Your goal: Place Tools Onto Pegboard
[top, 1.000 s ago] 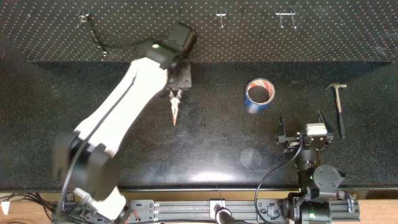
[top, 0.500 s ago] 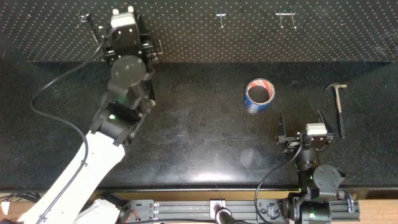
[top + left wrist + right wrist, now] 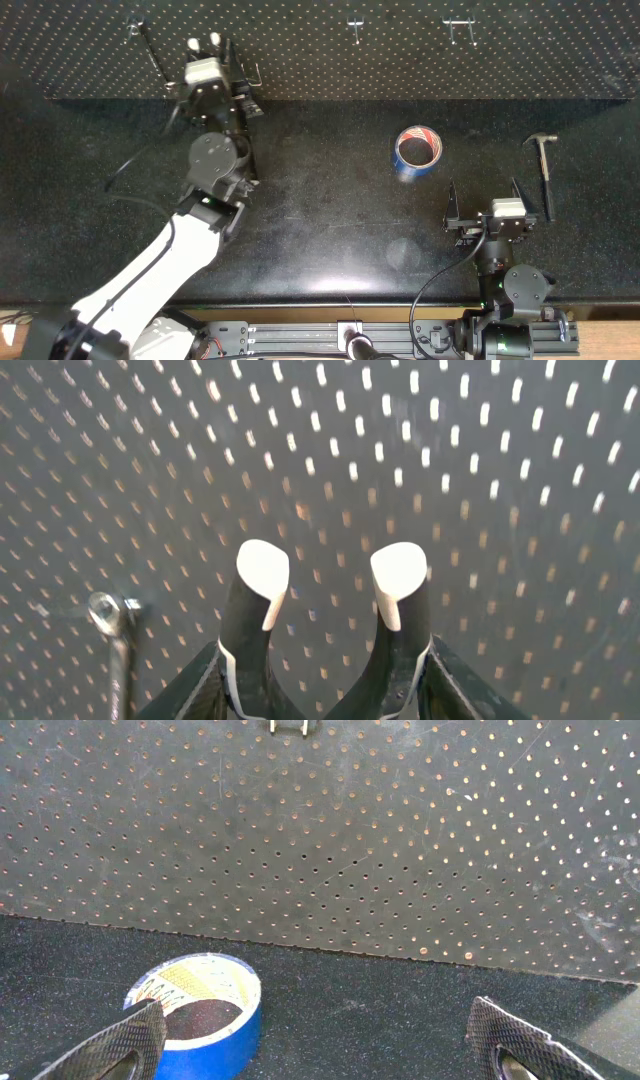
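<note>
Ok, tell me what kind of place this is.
Probably a workshop-style robot bench: a pegboard with metal hooks behind a dark worktop, with a hammer and a roll of tape lying on it.

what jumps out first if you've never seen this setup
The left gripper is up at the pegboard, holding pliers whose white-tipped handles point up, beside a thin tool already hanging there. Next come the blue tape roll and the hammer, both lying on the black table near the open right gripper.
</note>
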`<control>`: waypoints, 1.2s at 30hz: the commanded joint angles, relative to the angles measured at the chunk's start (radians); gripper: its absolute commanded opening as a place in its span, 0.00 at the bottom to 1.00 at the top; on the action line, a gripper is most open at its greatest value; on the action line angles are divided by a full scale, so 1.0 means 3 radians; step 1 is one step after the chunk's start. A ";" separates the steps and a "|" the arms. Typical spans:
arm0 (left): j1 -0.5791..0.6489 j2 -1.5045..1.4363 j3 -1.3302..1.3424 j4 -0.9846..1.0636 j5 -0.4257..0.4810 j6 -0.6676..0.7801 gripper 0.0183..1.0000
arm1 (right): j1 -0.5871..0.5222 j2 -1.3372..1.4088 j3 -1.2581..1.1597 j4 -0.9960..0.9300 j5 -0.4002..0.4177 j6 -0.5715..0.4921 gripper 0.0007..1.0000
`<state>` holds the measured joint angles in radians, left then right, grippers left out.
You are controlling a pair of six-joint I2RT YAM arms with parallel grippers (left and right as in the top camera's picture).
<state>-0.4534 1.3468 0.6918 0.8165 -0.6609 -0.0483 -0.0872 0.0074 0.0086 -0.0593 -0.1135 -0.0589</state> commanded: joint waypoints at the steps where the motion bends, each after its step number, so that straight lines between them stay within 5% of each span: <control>1: 0.0014 0.0379 0.0270 0.0036 0.0060 -0.0088 0.01 | -0.0010 -0.0022 -0.0014 -0.0009 0.0005 -0.0022 0.99; 32: 0.0324 0.1130 0.0333 -0.0092 0.0413 -0.0701 0.01 | -0.0010 -0.0022 -0.0014 -0.0008 0.0005 -0.0022 0.99; 33: 0.0345 0.1141 0.0333 -0.0097 0.0413 -0.0701 0.13 | -0.0010 -0.0022 -0.0014 -0.0008 0.0005 -0.0022 0.99; 35: 0.0374 0.1143 0.0333 -0.0141 0.0426 -0.0701 0.66 | -0.0010 -0.0022 -0.0014 -0.0009 0.0005 -0.0022 0.99; 36: 0.0376 0.1143 0.0333 -0.0144 0.0472 -0.0701 0.77 | -0.0010 -0.0022 -0.0014 -0.0009 0.0005 -0.0022 0.99</control>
<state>-0.3592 1.6802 0.7639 0.7715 -0.5194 -0.2588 -0.0872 0.0074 0.0086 -0.0593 -0.1135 -0.0589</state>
